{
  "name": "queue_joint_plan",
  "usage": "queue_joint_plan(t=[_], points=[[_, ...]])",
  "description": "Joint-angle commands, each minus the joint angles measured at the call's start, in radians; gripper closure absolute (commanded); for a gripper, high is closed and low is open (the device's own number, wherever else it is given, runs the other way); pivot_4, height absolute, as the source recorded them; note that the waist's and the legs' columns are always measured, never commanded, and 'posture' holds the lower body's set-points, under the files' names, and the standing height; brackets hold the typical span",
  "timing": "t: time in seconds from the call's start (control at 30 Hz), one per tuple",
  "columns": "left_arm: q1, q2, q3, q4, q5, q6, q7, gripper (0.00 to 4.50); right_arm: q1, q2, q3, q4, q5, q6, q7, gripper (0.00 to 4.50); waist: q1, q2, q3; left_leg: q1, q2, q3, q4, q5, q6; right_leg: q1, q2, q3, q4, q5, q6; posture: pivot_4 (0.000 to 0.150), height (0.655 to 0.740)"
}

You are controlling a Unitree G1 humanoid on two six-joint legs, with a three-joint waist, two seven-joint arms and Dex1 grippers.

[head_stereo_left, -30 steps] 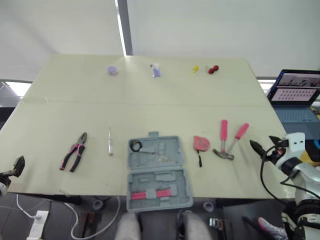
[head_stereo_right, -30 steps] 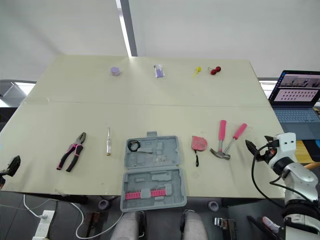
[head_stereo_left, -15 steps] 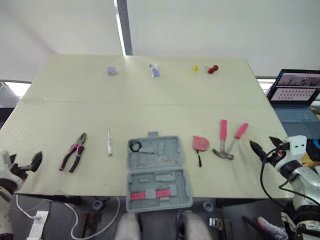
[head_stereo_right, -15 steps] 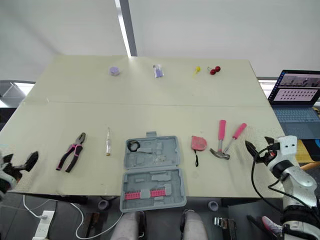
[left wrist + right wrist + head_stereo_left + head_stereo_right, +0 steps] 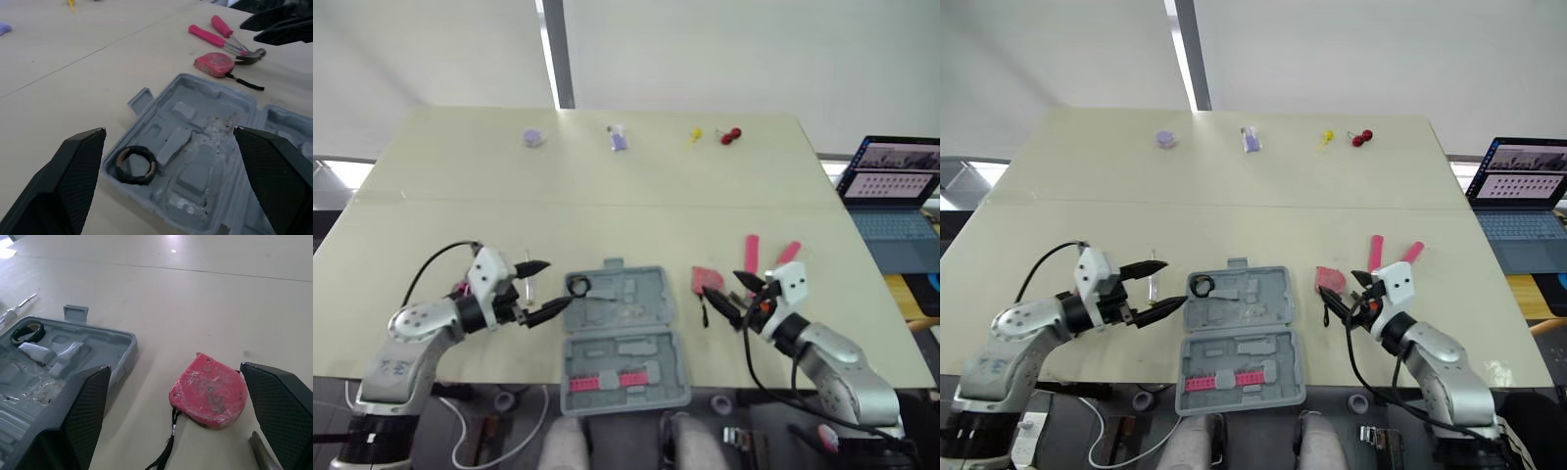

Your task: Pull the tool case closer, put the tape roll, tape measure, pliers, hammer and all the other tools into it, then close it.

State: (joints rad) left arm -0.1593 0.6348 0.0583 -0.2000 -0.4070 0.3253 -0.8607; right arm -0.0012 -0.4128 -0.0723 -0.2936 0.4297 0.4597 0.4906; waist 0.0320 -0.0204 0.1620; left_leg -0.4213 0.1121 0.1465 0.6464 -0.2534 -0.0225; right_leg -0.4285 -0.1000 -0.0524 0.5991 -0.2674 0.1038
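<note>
Both claws apart, holding nothing. Tool case (image 5: 625, 338) lies open at the near edge of the worktop (image 5: 607, 186), between my two arms, with the tape roll (image 5: 136, 164) in its far-left pocket. Left claw (image 5: 551, 286) is just beside the case's left wall, pointing across at that pocket. Right claw (image 5: 726, 292) is the one that matters — the tape measure (image 5: 210, 395) lies flat just ahead of it, right of centre between the spread fingers, black strap trailing back toward me. It sits just right of the case, not touching it, so the carry goes leftward and short. Right arm is clearly nearer than left. A hammer and a screwdriver lie just beyond, pink handles pointing away from me — probably next for the same arm. Risk: catching the strap instead of the body.
</note>
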Motion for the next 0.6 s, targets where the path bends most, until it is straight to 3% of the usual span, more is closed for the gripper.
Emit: queue_joint_plan(t=[0.03,0.27,0.4,0.6], points=[[-0.036,-0.019,-0.082,-0.027,0.035,-0.052,-0.045,0.02,0.032,0.011,0.038,-0.089,-0.040,0.037,-0.058,0.00,0.000,0.000,0.000,0.000,0.000,0.000,0.000,0.001,0.001,0.000,0.000,0.000,0.000,0.000,0.000,0.150,0.7400],[-0.061,-0.068,-0.195,0.021,0.100,-0.156,-0.096,0.02,0.097,0.041,0.063,-0.096,-0.131,0.050,-0.147,0.00,0.000,0.000,0.000,-0.001,-0.001,0.000,0.001,0.002,0.004,0.000,0.000,0.000,-0.001,0.000,0.000,0.150,0.7400],[-0.075,-0.090,-0.224,0.039,0.121,-0.177,-0.103,0.00,0.096,0.061,0.085,-0.071,-0.160,0.056,-0.164,1.83,-0.002,0.000,0.000,0.000,0.000,-0.001,0.001,0.002,0.005,0.000,0.000,0.000,-0.001,0.000,0.000,0.150,0.7400],[-0.089,-0.115,-0.237,0.055,0.136,-0.190,-0.101,0.00,0.051,0.107,0.101,-0.012,-0.198,0.060,-0.186,1.83,-0.002,0.000,0.000,-0.001,-0.001,-0.001,0.001,0.002,0.005,0.000,0.000,0.000,-0.001,0.000,0.000,0.150,0.7400]])
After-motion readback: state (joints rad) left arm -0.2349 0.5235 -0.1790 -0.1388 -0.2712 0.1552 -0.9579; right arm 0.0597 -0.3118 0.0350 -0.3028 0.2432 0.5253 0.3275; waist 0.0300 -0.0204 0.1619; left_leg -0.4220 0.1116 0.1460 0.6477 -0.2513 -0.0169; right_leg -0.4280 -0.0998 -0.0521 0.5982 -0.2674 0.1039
